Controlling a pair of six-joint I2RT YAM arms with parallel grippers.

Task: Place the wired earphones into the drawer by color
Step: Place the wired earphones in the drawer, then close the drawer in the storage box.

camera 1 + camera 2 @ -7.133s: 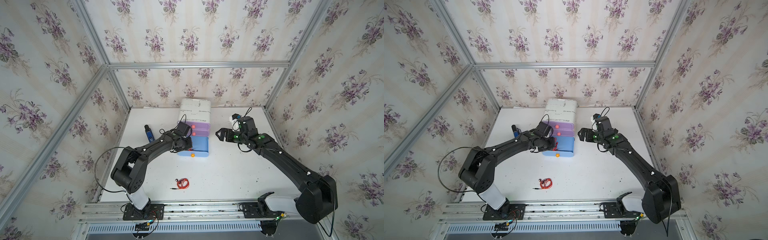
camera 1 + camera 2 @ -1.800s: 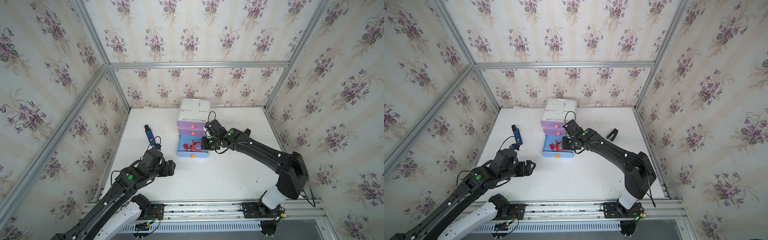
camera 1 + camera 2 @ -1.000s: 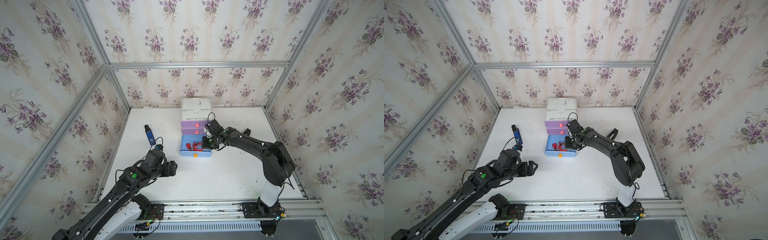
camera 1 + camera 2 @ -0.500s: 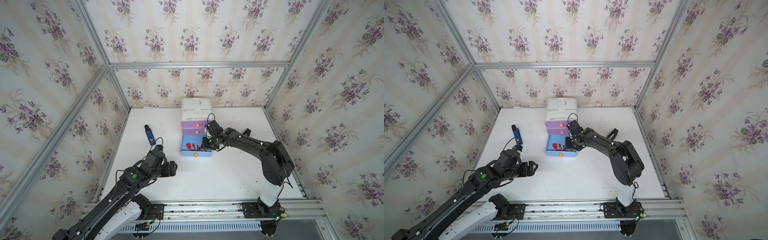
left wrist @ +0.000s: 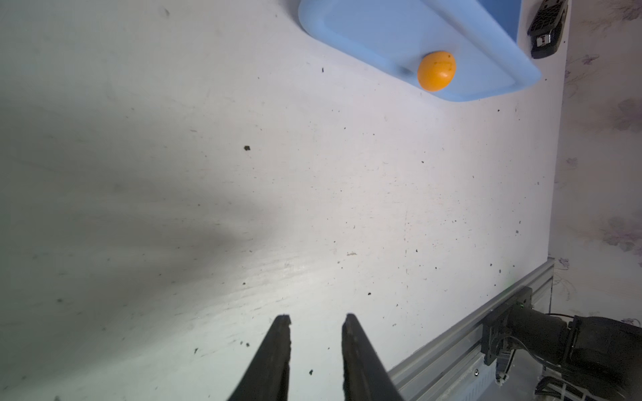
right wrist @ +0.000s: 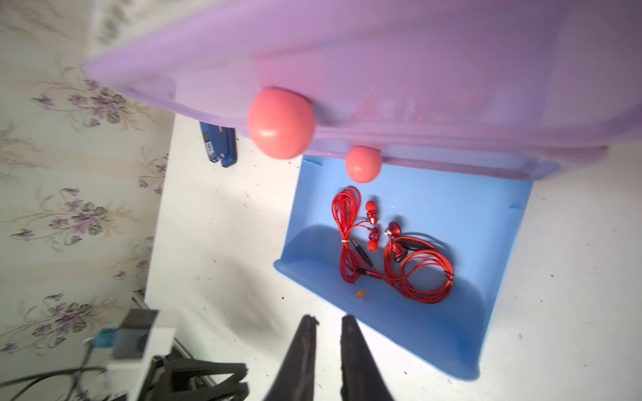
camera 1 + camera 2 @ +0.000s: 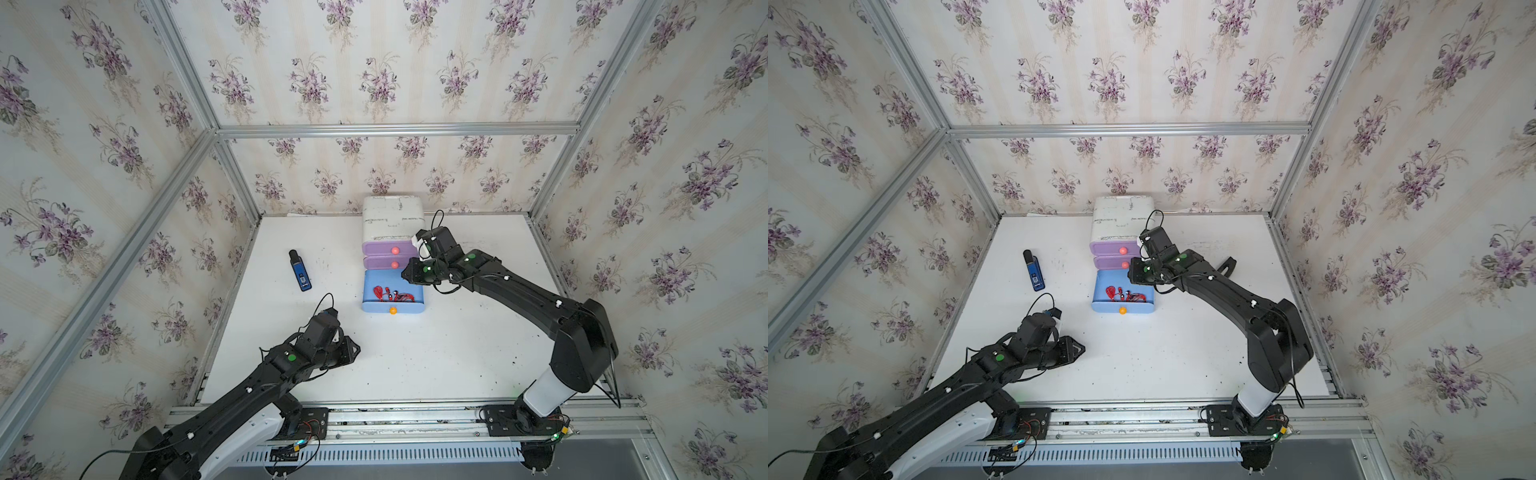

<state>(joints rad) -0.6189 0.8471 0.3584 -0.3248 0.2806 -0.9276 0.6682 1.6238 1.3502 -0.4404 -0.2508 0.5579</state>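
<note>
Wired earphones (image 6: 392, 250), red, lie coiled inside the open blue drawer (image 6: 503, 277), lowest of the stack. In both top views the earphones (image 7: 392, 294) (image 7: 1127, 296) are only a small red tangle, buds unreadable. Can't tell if one set or two. Drawer's rear is hidden under two shut purple drawers (image 6: 417, 69); sth reddish blurs thru the upper front.

Right gripper (image 6: 328, 319) hangs near the drawer's back end, jaws nearly together w/ a thin gap, nothing btwn. Left gripper (image 5: 317, 319) is well apart over bare table (image 5: 208, 173), narrow gap, empty. Its view shows the drawer front & orange knob (image 5: 437, 71).
</note>
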